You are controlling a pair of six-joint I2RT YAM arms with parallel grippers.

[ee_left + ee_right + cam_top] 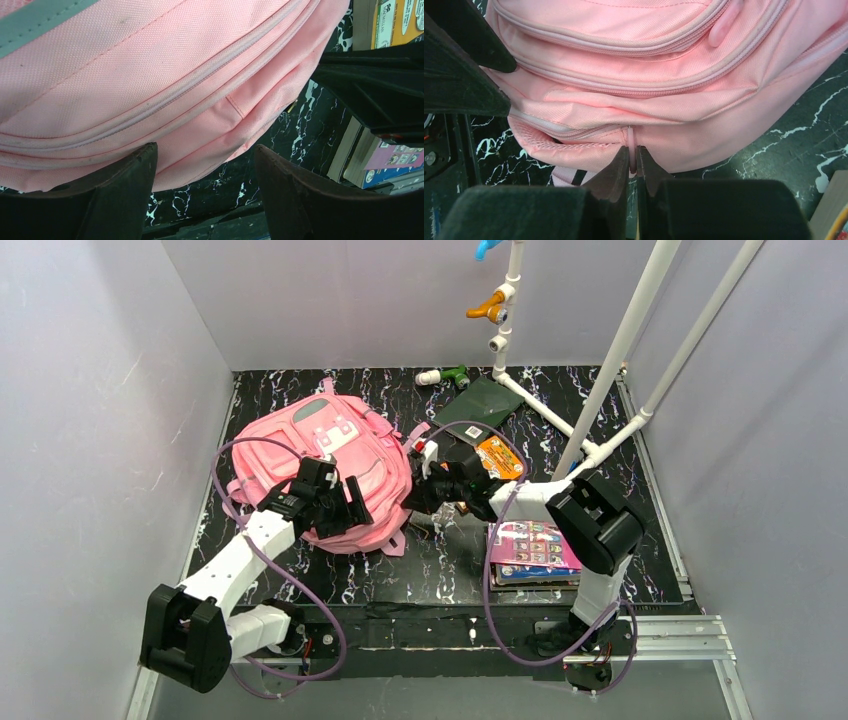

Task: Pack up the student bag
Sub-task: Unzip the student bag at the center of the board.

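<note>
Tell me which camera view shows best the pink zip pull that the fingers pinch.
The right wrist view: the pink zip pull sits mid-frame, pinched between the right gripper's fingers. In the top view it cannot be made out. The left wrist view shows, of the student bag, only fabric and zip lines.

The counter (440, 565) is black with white marbled veins. On its left half, reaching towards the far edge, the pink student bag (335, 465) lies flat. A stack of books (535, 552) with a pink cover on top sits near the near right corner. Towards the far edge lies a dark green folder (480, 402), with an orange booklet (498, 456) just beside it. A small white-and-green object (445, 375) rests at the far edge. A white pipe frame (545, 405) stands on the right side.
</note>
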